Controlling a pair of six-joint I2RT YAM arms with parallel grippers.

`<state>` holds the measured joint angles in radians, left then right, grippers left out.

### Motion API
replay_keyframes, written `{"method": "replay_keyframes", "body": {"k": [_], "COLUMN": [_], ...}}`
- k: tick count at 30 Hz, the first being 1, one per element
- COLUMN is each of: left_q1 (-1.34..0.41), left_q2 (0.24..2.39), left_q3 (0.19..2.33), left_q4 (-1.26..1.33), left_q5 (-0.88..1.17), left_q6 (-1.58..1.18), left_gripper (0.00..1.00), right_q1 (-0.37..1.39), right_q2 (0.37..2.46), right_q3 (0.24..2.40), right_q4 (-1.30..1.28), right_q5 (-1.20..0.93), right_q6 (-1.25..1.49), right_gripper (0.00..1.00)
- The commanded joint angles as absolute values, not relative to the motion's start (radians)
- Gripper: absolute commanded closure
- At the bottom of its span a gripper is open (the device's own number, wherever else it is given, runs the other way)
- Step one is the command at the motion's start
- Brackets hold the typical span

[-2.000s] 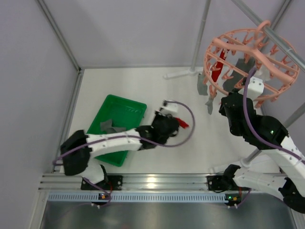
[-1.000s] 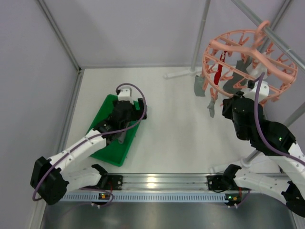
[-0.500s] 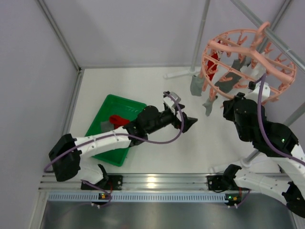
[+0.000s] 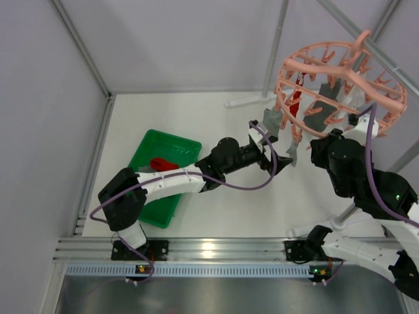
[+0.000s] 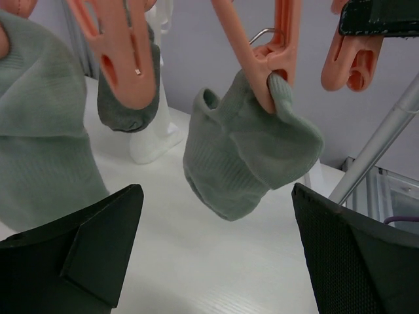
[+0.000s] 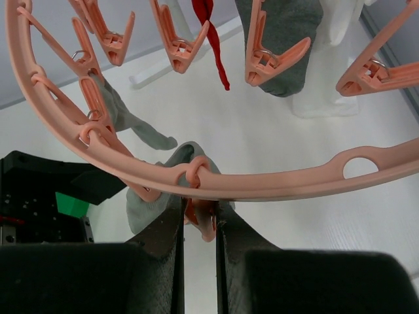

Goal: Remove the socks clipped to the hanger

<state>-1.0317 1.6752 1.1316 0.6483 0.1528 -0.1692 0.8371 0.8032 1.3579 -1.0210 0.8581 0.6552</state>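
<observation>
The jaws of the left gripper (image 5: 215,209) are spread wide, with one black finger on each side of a grey sock (image 5: 243,163). The sock is not touched, and nothing is held. It hangs by its cuff from a pink peg (image 5: 262,65) under the left rim of the hanger (image 4: 347,72). The jaws of the right gripper (image 6: 200,226) are drawn close together and pinch a clip (image 6: 203,212) hanging just under the ring of the hanger at its near side. The same grey sock (image 6: 147,203) is partly visible behind that clip. A hanging red sock (image 6: 211,33) is shown inside the ring, and more grey socks are pegged around it. The hanger is hooked over a metal rail (image 4: 386,55). Well to the left of the hanger, a green tray (image 4: 147,147) lies on the table with a loose red sock (image 4: 159,163) inside it.
</observation>
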Motion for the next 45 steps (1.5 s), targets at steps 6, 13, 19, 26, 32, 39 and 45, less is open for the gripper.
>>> {"method": "replay_keyframes", "body": {"k": [6, 13, 19, 26, 32, 39, 45], "left_q1": [-1.086, -1.104, -1.112, -1.212, -1.327, -1.41, -1.42], "left_q2": [1.756, 1.827, 1.827, 1.798, 1.864, 1.966, 2.02], "left_q3": [1.23, 1.305, 1.287, 1.278, 1.351, 1.453, 1.491], "left_q4": [0.759, 0.755, 0.747, 0.747, 0.749, 0.75, 0.75], "left_q5": [0.163, -0.063, -0.218, -0.495, -0.725, -0.942, -1.028], "left_q6": [-0.184, -0.23, -0.233, -0.055, 0.138, 0.281, 0.328], "left_gripper": [0.01, 0.49, 1.0, 1.0, 1.0, 1.0, 1.0], "right_q1": [0.857, 0.856, 0.856, 0.856, 0.856, 0.856, 0.856], "right_q2": [0.819, 0.833, 0.818, 0.672, 0.761, 0.813, 0.859], "right_q3": [1.393, 1.39, 1.417, 1.379, 1.5, 1.539, 1.621], "right_q4": [-1.065, -1.063, -1.078, -0.992, -1.08, -1.022, -1.025], "right_q5": [0.85, 0.844, 0.812, 0.666, 0.592, 0.537, 0.526], "right_q6": [0.661, 0.667, 0.686, 0.686, 0.747, 0.755, 0.72], "right_gripper": [1.0, 0.92, 0.01, 0.01, 0.01, 0.12, 0.21]}}
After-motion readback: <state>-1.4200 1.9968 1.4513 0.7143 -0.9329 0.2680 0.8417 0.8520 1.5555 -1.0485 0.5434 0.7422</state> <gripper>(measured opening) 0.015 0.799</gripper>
